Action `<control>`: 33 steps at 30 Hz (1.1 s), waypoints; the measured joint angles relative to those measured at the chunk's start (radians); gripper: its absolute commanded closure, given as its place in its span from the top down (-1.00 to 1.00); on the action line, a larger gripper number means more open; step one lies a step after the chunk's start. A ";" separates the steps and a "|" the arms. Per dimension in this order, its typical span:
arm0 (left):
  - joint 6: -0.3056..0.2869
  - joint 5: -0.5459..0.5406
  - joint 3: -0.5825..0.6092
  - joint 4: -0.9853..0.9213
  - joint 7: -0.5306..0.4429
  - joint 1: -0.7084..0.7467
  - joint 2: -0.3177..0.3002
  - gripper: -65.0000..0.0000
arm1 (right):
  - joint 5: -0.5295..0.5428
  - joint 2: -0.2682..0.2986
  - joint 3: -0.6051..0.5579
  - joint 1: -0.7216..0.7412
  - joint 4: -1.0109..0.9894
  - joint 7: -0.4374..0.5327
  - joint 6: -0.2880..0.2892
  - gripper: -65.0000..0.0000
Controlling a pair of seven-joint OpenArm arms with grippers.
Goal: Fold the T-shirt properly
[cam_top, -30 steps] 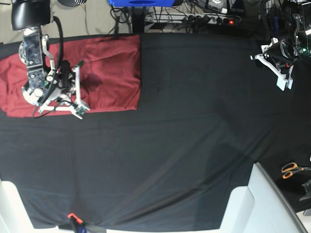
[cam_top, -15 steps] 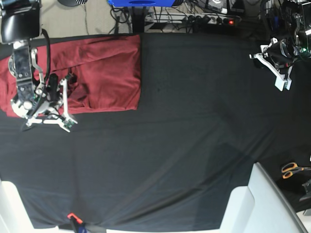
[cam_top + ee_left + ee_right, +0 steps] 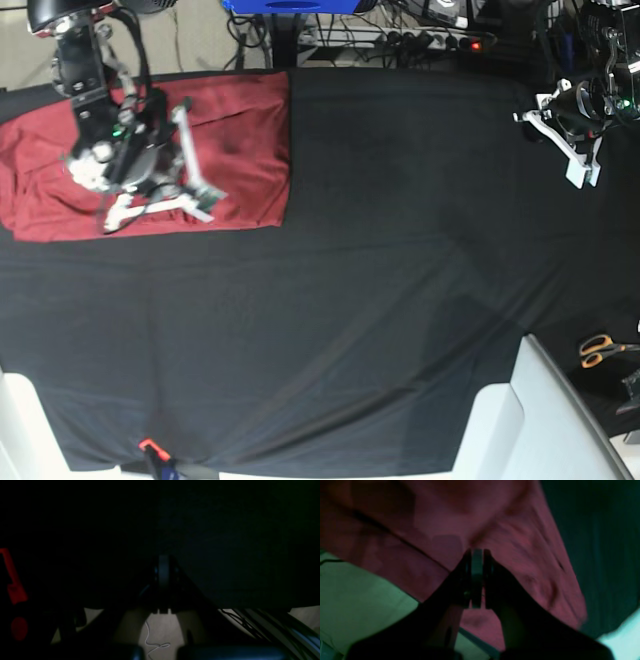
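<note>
Plainly, containers: none of the views shows a box, bin or tray holding anything.
Near edge: a pale surface (image 3: 545, 420) covers the lower right corner of the base view, with orange-handled scissors (image 3: 600, 350) just beyond it on the black cloth (image 3: 380, 280).
Middle: bare black cloth, lightly creased, spreads across the table.
T-shirt (image 3: 240, 150): it lies flat on the far left of the cloth as a folded maroon rectangle, its right edge straight, its left end more rumpled.
Right gripper (image 3: 165, 205): it hangs over the shirt's lower middle, the arm reaching down from the far left corner and tilted toward the table's middle. In the right wrist view (image 3: 477, 555) its fingers are pressed together, with maroon fabric right behind the tips; whether any cloth is pinched cannot be told through the blur.
Left gripper (image 3: 565, 140): it sits at the far right edge over black cloth, well apart from the shirt. The left wrist view (image 3: 163, 567) is very dark; the fingers appear closed together, holding nothing visible.
</note>
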 measured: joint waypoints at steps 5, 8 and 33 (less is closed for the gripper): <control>0.000 0.000 0.000 0.000 0.000 0.000 -0.002 -1.00 | -0.001 -0.034 -0.022 0.050 -0.131 0.009 0.002 -0.98; 0.000 0.000 0.000 0.000 0.000 0.000 -0.002 -1.00 | -0.010 -0.040 -0.013 0.076 -0.202 0.067 -0.003 -0.98; 0.000 0.001 0.000 -0.001 0.000 0.000 -0.002 -1.00 | -0.008 0.041 0.092 0.201 -0.414 0.151 0.000 -0.98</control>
